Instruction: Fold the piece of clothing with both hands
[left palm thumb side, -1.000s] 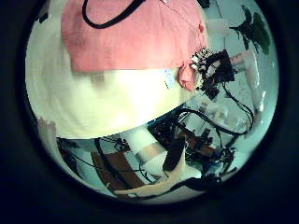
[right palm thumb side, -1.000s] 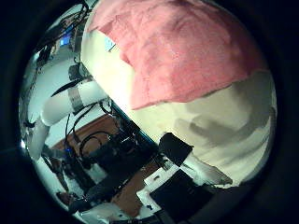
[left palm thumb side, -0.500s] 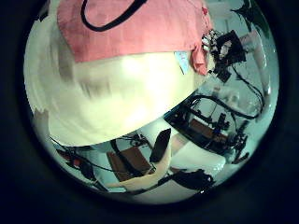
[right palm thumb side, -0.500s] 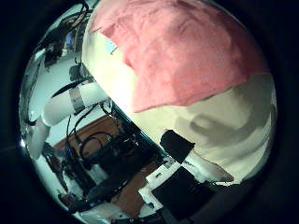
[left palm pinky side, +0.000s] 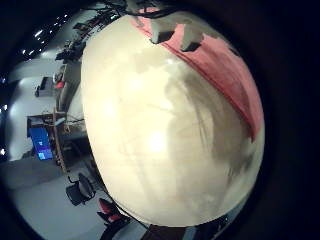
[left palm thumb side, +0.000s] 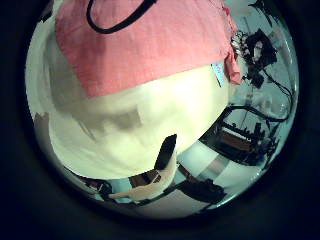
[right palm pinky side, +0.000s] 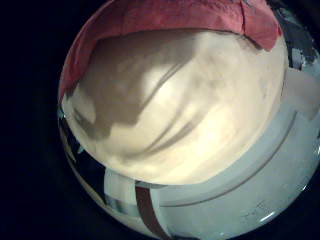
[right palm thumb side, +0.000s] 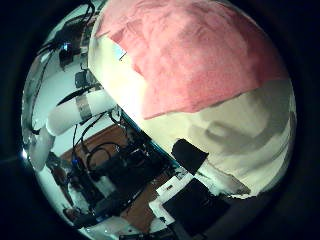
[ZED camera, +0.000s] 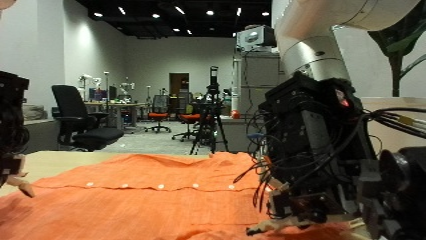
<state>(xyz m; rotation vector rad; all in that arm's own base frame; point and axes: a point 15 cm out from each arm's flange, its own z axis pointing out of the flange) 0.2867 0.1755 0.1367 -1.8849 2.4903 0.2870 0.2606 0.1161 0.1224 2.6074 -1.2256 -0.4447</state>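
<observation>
My left hand (ZED camera: 11, 130) is at the other end, also open.
Bare table shows beside the cloth (left palm thumb side: 130, 115) (right palm thumb side: 240, 130) (right palm pinky side: 170, 110) (left palm pinky side: 160, 130). Beyond the table's far edge stand a black office chair (ZED camera: 73, 115) and a tripod (ZED camera: 207, 110).
The left thumb side view has shifted so the cloth fills more of it: the left hand has moved further over the cloth. The right thumb side view is almost unchanged.
</observation>
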